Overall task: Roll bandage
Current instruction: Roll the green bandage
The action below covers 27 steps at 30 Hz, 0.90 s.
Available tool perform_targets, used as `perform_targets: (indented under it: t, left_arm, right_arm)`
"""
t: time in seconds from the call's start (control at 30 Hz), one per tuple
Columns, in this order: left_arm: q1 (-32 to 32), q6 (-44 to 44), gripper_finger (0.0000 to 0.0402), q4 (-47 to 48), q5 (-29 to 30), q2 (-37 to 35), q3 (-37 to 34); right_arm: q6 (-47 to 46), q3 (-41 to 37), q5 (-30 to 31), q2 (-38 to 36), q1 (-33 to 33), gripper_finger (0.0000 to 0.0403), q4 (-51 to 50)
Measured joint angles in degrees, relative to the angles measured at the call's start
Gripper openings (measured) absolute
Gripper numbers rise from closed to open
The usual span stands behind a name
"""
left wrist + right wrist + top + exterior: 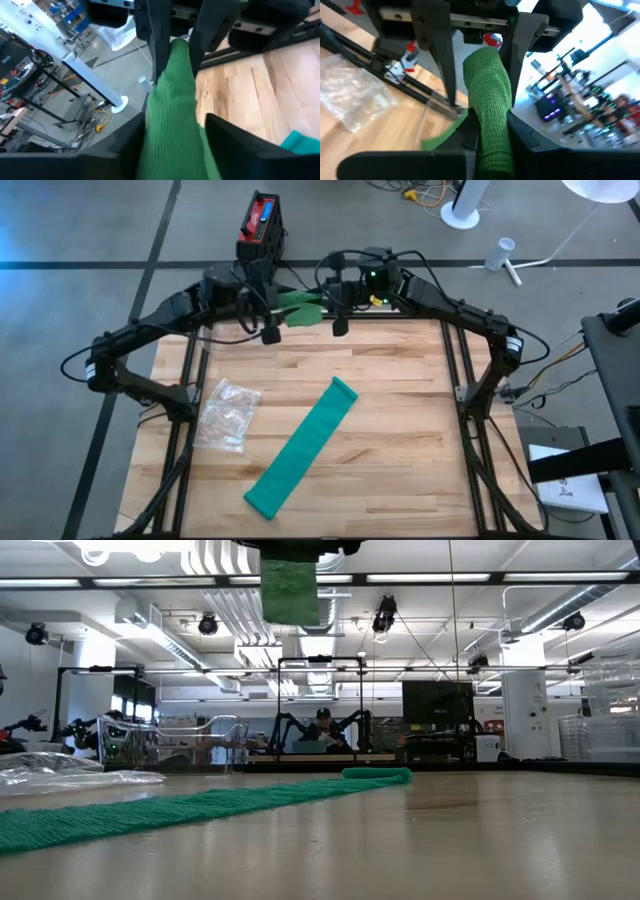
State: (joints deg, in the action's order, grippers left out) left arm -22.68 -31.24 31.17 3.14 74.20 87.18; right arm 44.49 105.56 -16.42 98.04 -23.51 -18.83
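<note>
Bandage [490, 105]: soft, light, floppy; take it by one end.
Left gripper [172, 125]: apart around it.
Right gripper [492, 132]: clamped on it.

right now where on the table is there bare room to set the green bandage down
Bare wood lies right of the teal bandage strip, out to the table's right edge, and along the far edge under the raised arms. The near-left is crowded: the plastic bag sits beside the strip. Both the left hand and right hand meet on the green bandage up there.
</note>
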Motion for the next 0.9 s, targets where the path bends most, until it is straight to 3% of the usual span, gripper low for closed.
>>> perform_targets:
  t: [0.1,0.2,0.37,0.47,0.67,0.9]
  left_arm:
    - [-0.88,0.15,0.0255,2.65,-0.26,-2.31,-0.04]
    - [-3.10,3.19,0.0304,2.53,-6.07,-5.69,-2.13]
    - [-6.62,10.03,0.0357,-7.17,-13.18,-11.07,-11.54]
    - [-8.78,14.11,0.0373,-12.18,-15.70,-13.34,-16.85]
    - [-12.97,29.17,0.0388,-21.44,-35.97,-12.26,-19.23]
    - [-13.40,34.57,0.0383,-18.30,-37.18,-9.01,-16.50]
  right_arm:
    - [1.64,-0.59,0.19,-1.05,0.00,0.0041,0.02]
    - [3.62,-2.34,0.02,-2.80,0.08,0.0041,0.66]
    - [7.30,-8.55,0.08,-5.48,1.36,0.0041,6.30]
    - [10.67,-12.16,0.51,-6.45,3.14,0.0041,8.84]
    - [19.37,-14.47,11.42,-5.11,6.68,0.0041,8.40]
    - [29.32,-14.54,19.06,-4.90,9.05,0.0041,11.53]
